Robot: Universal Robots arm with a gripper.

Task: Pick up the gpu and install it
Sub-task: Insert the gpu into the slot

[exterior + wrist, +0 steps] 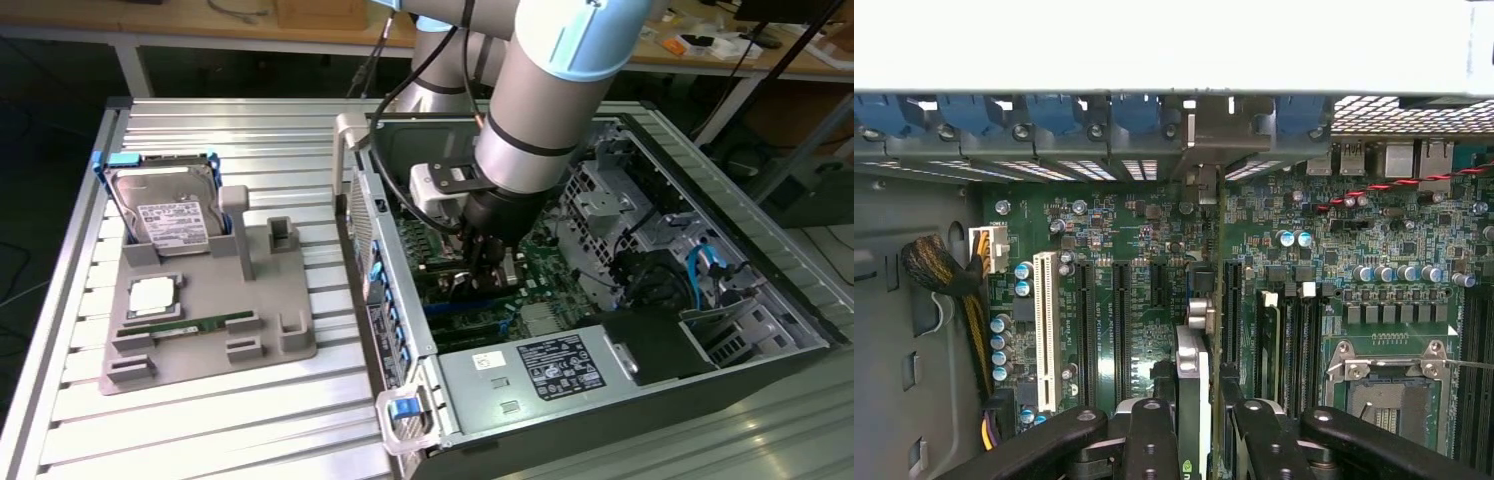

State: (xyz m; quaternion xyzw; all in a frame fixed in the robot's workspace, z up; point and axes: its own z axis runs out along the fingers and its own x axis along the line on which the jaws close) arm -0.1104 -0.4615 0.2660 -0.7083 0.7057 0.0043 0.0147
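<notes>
gpu (1193, 375) lower edge hidden between fingers (1151, 440) — label unreadable

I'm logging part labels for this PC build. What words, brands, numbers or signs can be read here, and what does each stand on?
No text can be read with confidence.
Hard drive, white label: print too small to read.
Power supply, black and white label: lines of print and marks, too small to read.
Motherboard, white lettering beside the slots: blurred, unreadable.
White sticker on the case edge: one small mark, unreadable.
Chip on the grey tray: markings unreadable.
</notes>
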